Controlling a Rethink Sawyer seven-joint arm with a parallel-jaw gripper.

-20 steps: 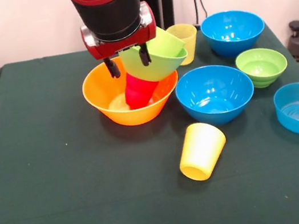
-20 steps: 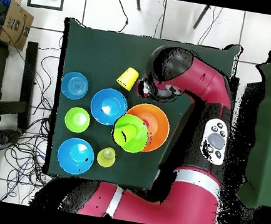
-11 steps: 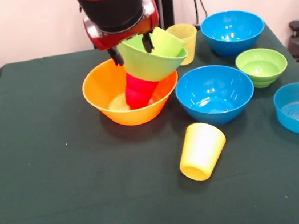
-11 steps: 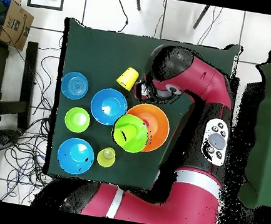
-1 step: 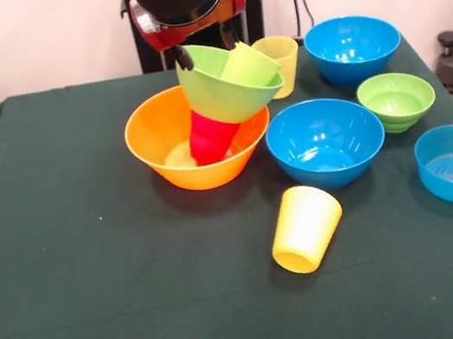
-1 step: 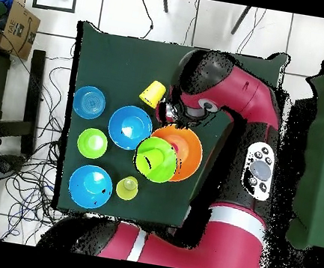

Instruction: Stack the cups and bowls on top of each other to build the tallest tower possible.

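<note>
Beyond the gripper (image 5: 205, 48), whose fingers stand apart and clear of the rim, the large lime green bowl (image 5: 225, 86) rests tilted on the inverted red cup (image 5: 210, 137) inside the orange bowl (image 5: 159, 137), forming the tower's lower tiers; its slant suggests uneven support.

The gripper (image 5: 206, 48) has risen and drawn back from the large lime green bowl (image 5: 229, 85); a second ago its fingers straddled the bowl's near rim, now their tips only hang above the bowl's near side, the bowl left tilted below on the red cup (image 5: 210, 136)
</note>
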